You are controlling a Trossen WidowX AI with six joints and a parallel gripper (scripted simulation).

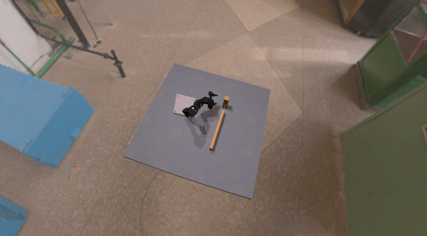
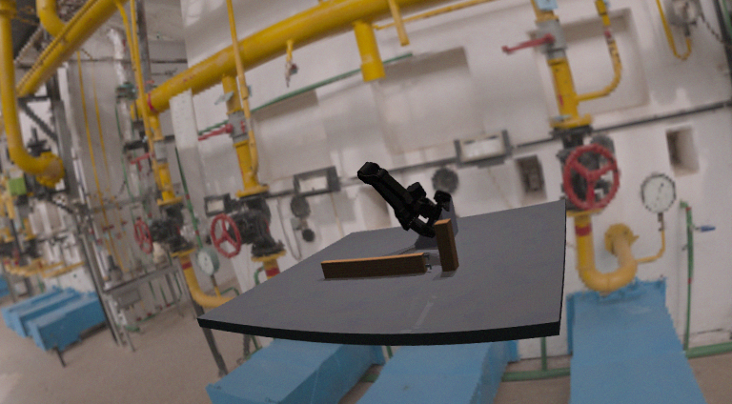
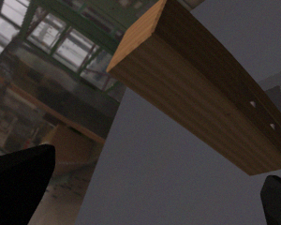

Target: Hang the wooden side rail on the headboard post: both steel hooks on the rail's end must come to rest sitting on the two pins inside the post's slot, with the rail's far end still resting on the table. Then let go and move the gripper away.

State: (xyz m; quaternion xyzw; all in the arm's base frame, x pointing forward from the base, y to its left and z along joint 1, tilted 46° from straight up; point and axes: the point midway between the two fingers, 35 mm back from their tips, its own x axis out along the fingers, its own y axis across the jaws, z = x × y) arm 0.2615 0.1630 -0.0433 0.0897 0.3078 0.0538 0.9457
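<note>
The wooden side rail lies flat along the table. The steel hooks on its near end point toward the headboard post, with a narrow gap between them. The post stands upright. The wrist view shows two small pale pins in its slot, with no hook on them there. My gripper is wide open and empty, raised beside the post on the arm's side. In the exterior view its fingers are hard to make out behind the post's top.
The grey table carries everything. A pale square plate lies at the arm's base. The black arm reaches from it toward the post. The table's far edge shows beyond the post in the top view.
</note>
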